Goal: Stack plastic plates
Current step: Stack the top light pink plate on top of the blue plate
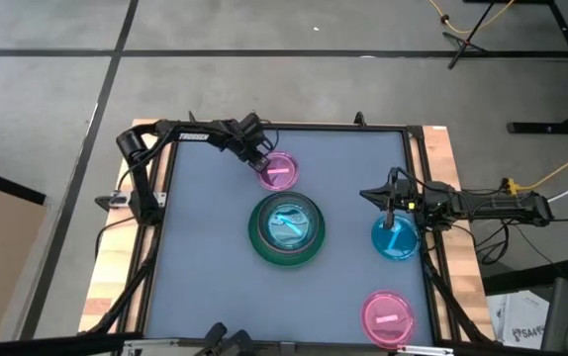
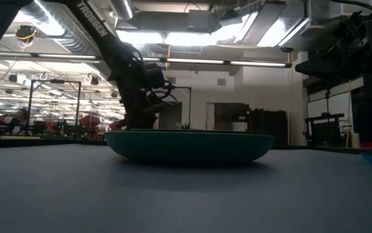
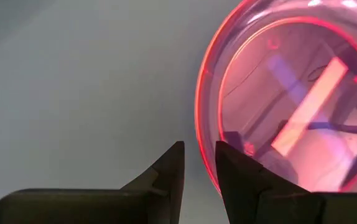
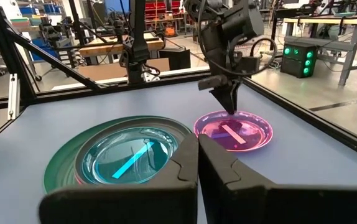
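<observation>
This is a robotics lab or workshop in a large industrial hall. The low view shows a high open ceiling with strip lights [image 2: 192, 37] and exposed ducts [image 2: 76, 44]. The right wrist view shows workbenches [image 4: 119, 45] in the far room, shelves of bins [image 4: 38, 15], and a box with green indicator lights [image 4: 300, 57] at the right. From above, the table [image 1: 205, 247] stands on a bare concrete floor [image 1: 47, 99] with cables [image 1: 561, 173] and a stand's legs [image 1: 551, 59].
</observation>
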Controlling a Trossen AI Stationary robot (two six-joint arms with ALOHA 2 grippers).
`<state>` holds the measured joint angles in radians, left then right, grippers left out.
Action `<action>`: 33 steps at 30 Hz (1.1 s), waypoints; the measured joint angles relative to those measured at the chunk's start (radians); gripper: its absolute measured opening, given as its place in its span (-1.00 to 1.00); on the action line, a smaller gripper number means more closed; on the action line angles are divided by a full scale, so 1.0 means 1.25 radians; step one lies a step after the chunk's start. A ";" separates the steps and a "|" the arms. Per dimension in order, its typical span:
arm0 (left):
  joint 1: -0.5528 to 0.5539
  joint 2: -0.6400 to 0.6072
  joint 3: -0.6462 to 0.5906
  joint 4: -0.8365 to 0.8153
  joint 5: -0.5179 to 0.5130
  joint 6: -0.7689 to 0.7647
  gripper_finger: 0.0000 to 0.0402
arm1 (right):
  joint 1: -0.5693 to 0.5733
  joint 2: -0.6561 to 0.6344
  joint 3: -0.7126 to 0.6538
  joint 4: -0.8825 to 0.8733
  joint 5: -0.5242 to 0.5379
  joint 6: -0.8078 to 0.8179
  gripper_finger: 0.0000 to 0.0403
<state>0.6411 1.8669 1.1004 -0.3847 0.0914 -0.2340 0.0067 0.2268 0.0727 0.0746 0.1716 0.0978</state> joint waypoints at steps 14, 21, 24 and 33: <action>-0.003 0.017 0.000 0.017 0.050 0.007 -0.58 | 0.000 0.000 0.000 -0.016 0.000 0.000 -1.00; -0.006 0.018 0.000 0.025 0.108 0.024 -0.60 | 0.000 0.000 0.000 -0.020 0.000 0.000 -1.00; -0.005 0.018 0.000 0.027 0.106 0.026 -0.69 | 0.000 0.000 0.000 -0.020 0.000 0.000 -1.00; -0.009 0.037 0.002 0.037 0.110 0.060 -0.98 | 0.000 0.000 0.000 -0.020 0.000 0.000 -1.00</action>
<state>0.6302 1.9137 1.1023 -0.3385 0.2285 -0.1590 0.0065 0.2268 0.0727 0.0498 0.1711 0.0983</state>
